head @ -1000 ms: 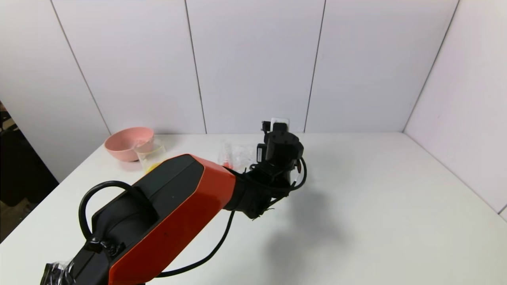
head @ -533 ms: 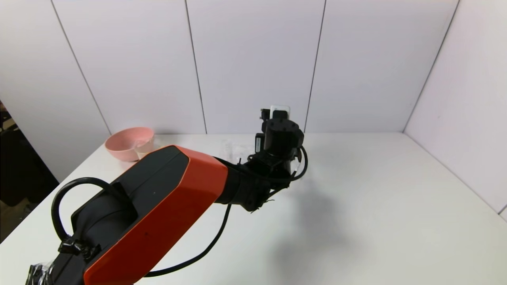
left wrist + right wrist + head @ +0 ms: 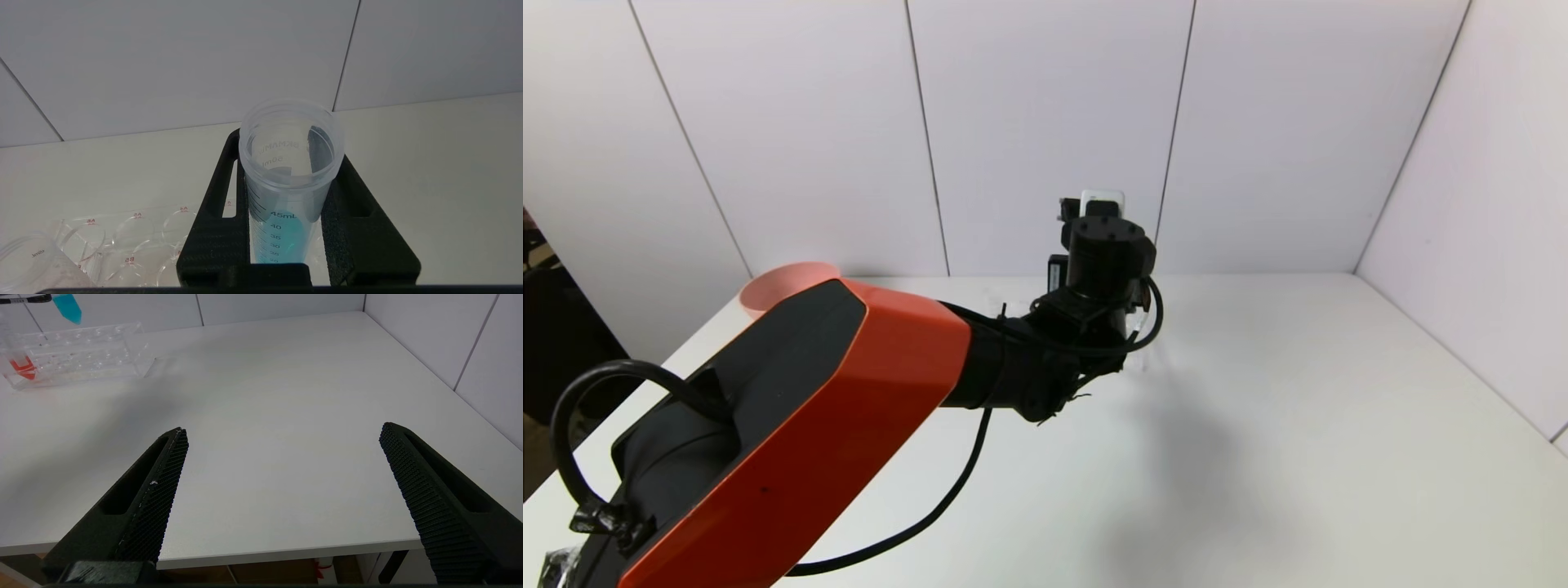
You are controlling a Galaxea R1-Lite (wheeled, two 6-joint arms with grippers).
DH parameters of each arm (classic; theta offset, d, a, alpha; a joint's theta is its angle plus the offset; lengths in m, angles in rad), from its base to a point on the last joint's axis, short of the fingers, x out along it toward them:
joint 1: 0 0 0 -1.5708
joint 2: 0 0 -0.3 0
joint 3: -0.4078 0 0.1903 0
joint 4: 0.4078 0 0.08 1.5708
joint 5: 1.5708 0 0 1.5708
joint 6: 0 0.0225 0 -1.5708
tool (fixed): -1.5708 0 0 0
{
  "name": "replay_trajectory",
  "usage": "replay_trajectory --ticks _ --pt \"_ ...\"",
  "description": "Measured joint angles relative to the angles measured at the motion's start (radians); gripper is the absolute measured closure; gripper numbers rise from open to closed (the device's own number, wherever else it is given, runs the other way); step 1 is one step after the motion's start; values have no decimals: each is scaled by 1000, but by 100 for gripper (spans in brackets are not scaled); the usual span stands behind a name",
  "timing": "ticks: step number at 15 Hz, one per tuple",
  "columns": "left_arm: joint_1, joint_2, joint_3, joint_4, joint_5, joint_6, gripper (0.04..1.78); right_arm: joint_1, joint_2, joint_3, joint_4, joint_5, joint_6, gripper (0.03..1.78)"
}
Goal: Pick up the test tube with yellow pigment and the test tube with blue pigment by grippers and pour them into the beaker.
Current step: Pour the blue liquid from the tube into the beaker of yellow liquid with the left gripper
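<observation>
Raised since the earlier frames, the left arm (image 3: 286, 228) now hides the beaker in the head view and clamps the slim clear graduated test tube with blue pigment (image 3: 286, 196) upright above the clear rectangular tube rack (image 3: 81, 355), which holds a red-orange tube (image 3: 22, 367). Right gripper (image 3: 282, 465) hovers spread wide near the white table (image 3: 286, 396) edge, holding nothing

Left gripper (image 3: 286, 228) clamped on upright blue tube (image 3: 288, 192), raised above the clear rack (image 3: 122, 241) on the bench (image 3: 429, 183).
</observation>
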Motion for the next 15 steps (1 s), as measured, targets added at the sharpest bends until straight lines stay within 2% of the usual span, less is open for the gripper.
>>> replay_trajectory --ticks 7,11,15 --pt "16 -120 14 55 19 3 132 0 0 0 0 0 0 10" --pt "94 -203 28 74 20 5 132 0 0 0 0 0 0 10" --pt "182 -292 103 74 12 6 132 0 0 0 0 0 0 10"
